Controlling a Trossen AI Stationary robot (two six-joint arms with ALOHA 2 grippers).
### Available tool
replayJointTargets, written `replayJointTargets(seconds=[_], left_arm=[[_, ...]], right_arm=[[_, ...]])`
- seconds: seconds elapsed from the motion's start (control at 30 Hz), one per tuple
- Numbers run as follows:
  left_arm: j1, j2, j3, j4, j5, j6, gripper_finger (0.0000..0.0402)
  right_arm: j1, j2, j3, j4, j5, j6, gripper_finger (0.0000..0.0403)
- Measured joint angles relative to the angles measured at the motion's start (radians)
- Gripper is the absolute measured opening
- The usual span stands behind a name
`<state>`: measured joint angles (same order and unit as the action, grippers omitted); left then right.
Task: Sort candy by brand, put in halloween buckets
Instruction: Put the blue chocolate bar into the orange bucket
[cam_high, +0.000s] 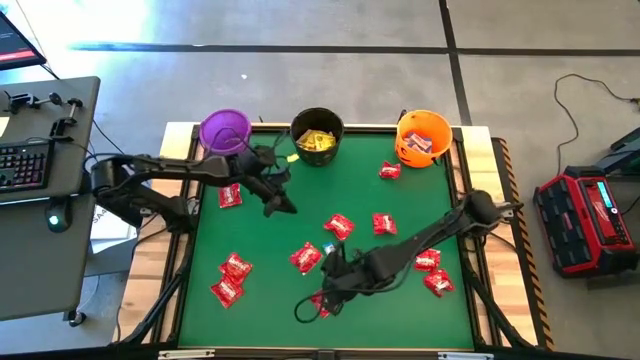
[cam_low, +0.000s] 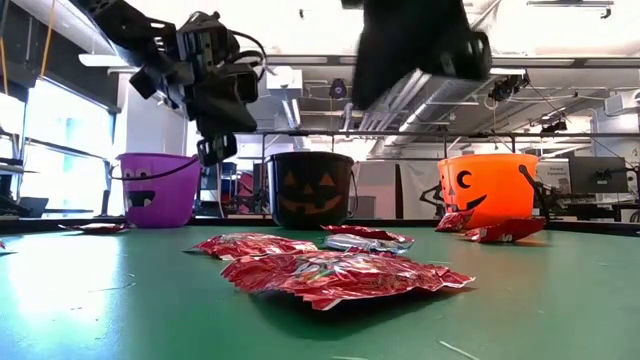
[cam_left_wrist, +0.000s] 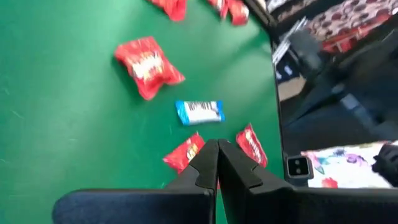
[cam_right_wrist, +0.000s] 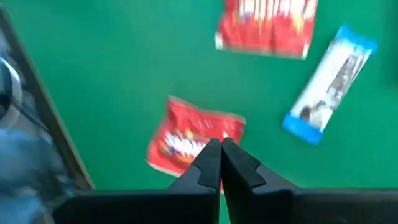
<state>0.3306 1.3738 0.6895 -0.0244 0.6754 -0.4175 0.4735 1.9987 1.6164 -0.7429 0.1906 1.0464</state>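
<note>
Three halloween buckets stand along the table's far edge: purple (cam_high: 225, 130), black (cam_high: 317, 135) with yellow candy inside, and orange (cam_high: 423, 137). Several red candy packets (cam_high: 338, 226) lie scattered on the green table top, and one white-and-blue bar (cam_left_wrist: 199, 112) lies among them. My left gripper (cam_high: 284, 206) hangs shut and empty above the table, near the purple and black buckets. My right gripper (cam_high: 320, 298) hangs shut and empty over a red packet (cam_right_wrist: 196, 137) close to the near edge, with the bar (cam_right_wrist: 329, 84) beside it.
A raised black rim (cam_high: 478, 250) frames the green table top. Bare green surface lies at the near left corner (cam_high: 215, 325). A desk with a keyboard (cam_high: 25, 165) stands left of the table, and a red device (cam_high: 585, 215) sits on the floor to the right.
</note>
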Motion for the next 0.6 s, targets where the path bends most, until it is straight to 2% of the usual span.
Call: replayJointTargets(seconds=[0.17, 0.3, 0.43, 0.6], left_arm=[[-0.062, 0.043, 0.0, 0.04, -0.011, -0.019, 0.0], [-0.114, 0.044, 0.001, 0.057, -0.078, -0.021, 0.0], [-0.158, 0.044, 0.001, 0.054, -0.127, -0.018, 0.0], [-0.212, 0.044, 0.001, 0.12, -0.143, -0.016, 0.0]], right_arm=[[0.0, -0.14, -0.134, 0.182, 0.163, 0.05, 0.0], [0.024, -0.194, -0.261, 0.35, 0.255, 0.13, 0.0], [0.076, -0.169, -0.329, 0.368, 0.332, 0.236, 0.0], [0.092, -0.125, -0.357, 0.308, 0.324, 0.303, 0.0034]])
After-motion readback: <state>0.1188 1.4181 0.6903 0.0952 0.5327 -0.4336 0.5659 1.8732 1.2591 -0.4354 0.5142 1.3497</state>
